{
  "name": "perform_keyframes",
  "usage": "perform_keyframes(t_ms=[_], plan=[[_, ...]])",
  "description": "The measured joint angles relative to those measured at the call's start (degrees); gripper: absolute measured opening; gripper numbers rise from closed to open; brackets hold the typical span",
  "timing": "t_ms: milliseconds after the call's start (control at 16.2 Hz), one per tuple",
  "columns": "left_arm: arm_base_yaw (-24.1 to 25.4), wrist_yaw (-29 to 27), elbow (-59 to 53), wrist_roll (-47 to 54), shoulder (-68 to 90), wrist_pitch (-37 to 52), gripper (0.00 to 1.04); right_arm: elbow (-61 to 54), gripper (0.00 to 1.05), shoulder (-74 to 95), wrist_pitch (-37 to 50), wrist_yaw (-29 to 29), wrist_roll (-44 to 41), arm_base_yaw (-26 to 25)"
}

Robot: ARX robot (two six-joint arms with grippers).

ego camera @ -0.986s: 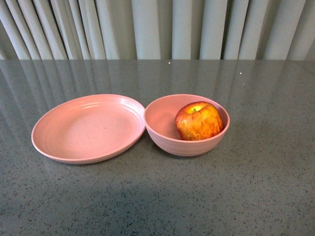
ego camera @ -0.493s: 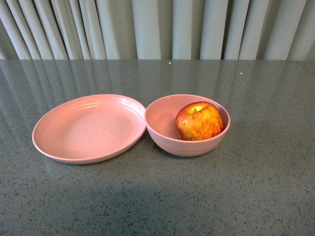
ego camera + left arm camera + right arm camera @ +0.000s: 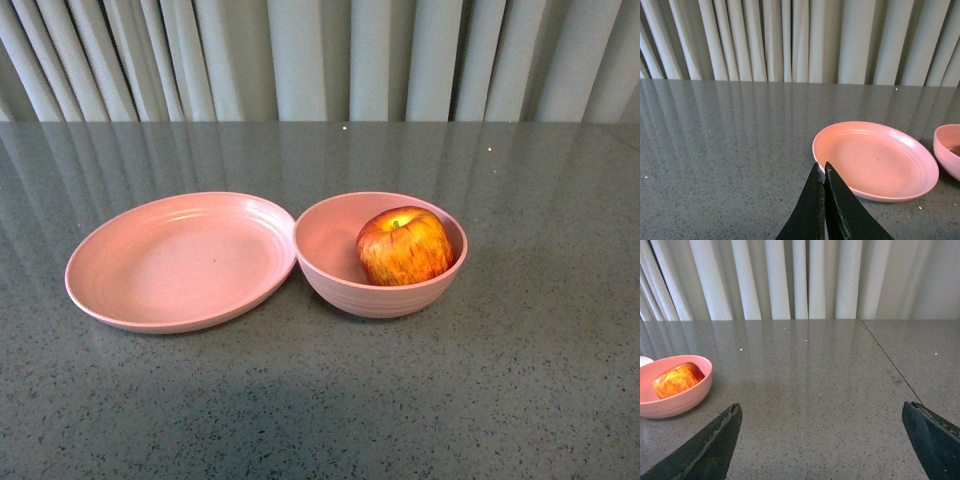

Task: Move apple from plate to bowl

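The red and yellow apple [image 3: 404,246] rests inside the deep pink bowl [image 3: 340,270], against its right side. The shallow pink plate [image 3: 180,260] lies bare to the bowl's left, rim touching rim. Neither arm shows in the front view. In the left wrist view my left gripper [image 3: 821,169] is shut with nothing in it, its tips just short of the plate [image 3: 875,160], and an edge of the bowl [image 3: 946,150] shows beyond. In the right wrist view my right gripper [image 3: 822,407] stands wide open and empty, away from the bowl [image 3: 680,400] holding the apple [image 3: 678,379].
Everything sits on a grey speckled table [image 3: 520,380] backed by pale curtains [image 3: 320,60]. A seam in the tabletop [image 3: 890,365] runs past the right gripper.
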Motion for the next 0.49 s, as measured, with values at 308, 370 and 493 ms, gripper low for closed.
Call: perform_keyframes(t_ms=[308,370,493], plan=[[0.0,-0.02,0.04,0.02,-8.11,-10.99,0.01,0.0,0.98,0.0,0.0,0.0,0.0,0.0],[0.0,0.02,0.04,0.04,-12.44,-12.35,0.01,0.0,0.98,0.0,-0.02,0.0,0.02,0.0],[0.04,-0.09,0.04,0.04,-12.35,-13.73,0.01,0.0,0.98,0.0,0.07,0.0,0.02,0.0]])
